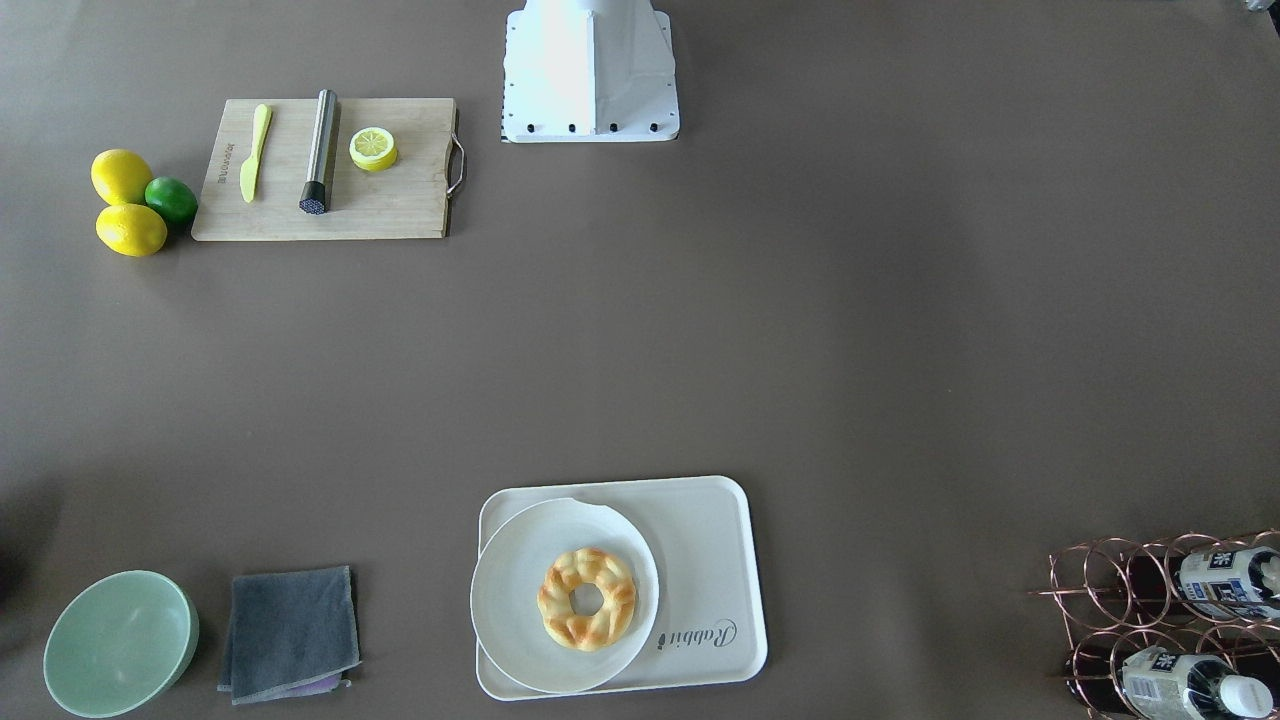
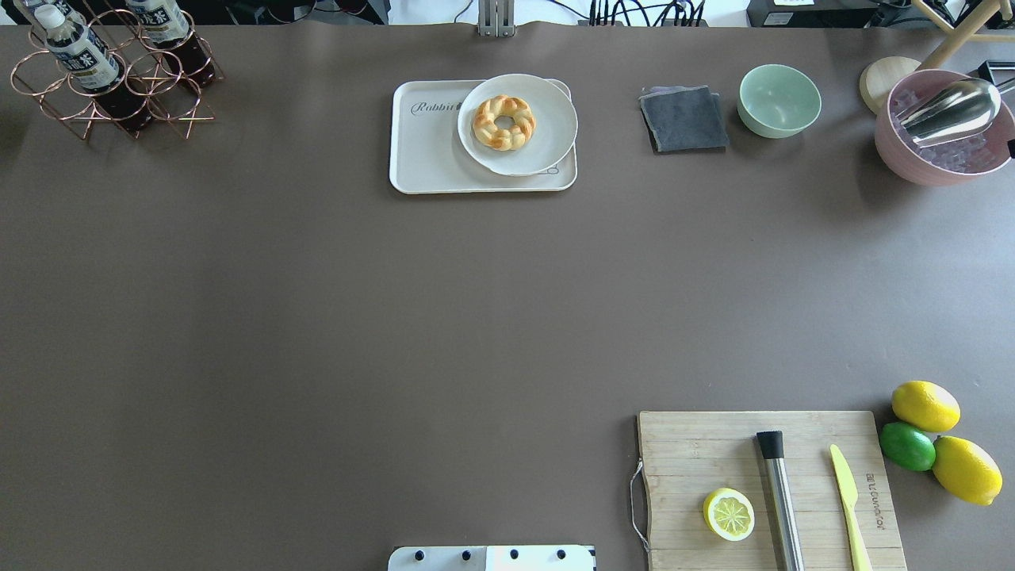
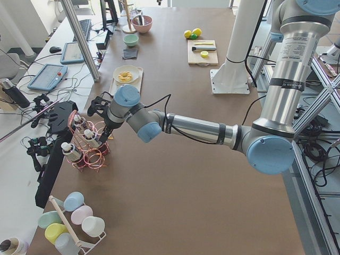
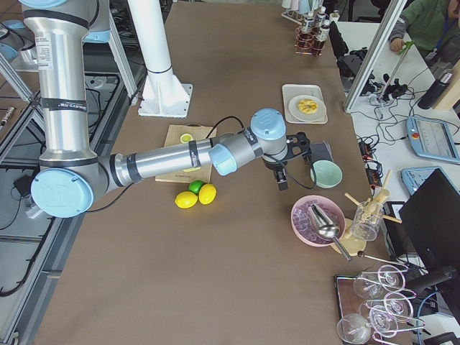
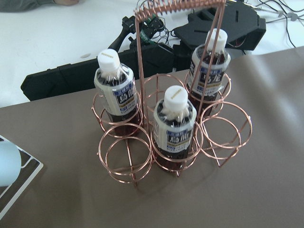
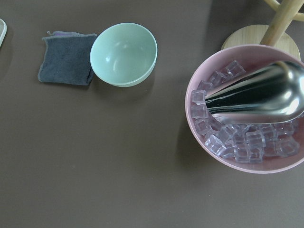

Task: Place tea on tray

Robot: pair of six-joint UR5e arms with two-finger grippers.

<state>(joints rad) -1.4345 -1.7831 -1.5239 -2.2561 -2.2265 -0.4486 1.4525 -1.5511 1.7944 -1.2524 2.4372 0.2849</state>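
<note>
Over at eleven o'clock on the bench, as the overhead view frames it, a copper wire rack holds bottles upright in its rings. The left wrist view shows three. We take the tea to be the one at the middle of that view, white cap up.

Our left arm reaches out to the rack and the left jaws hang still well short of the caps. Only a side view shows them, so we cannot tell whether they are open or closed. No bottle is lifted yet, so we judge this to be the approach to the grasp.

At twelve o'clock lies the tray. A round plate with a ring-shaped pastry takes its three-o'clock half. The nine-o'clock half, by the script print, is bare.

Toward two o'clock, our right arm hangs near a green bowl and a pink bowl of ice. We cannot tell the state of the right jaws either.

Next we need to move in and close around the neck, draw the bottle straight up clear of the wire, and carry it to the bare half.
</note>
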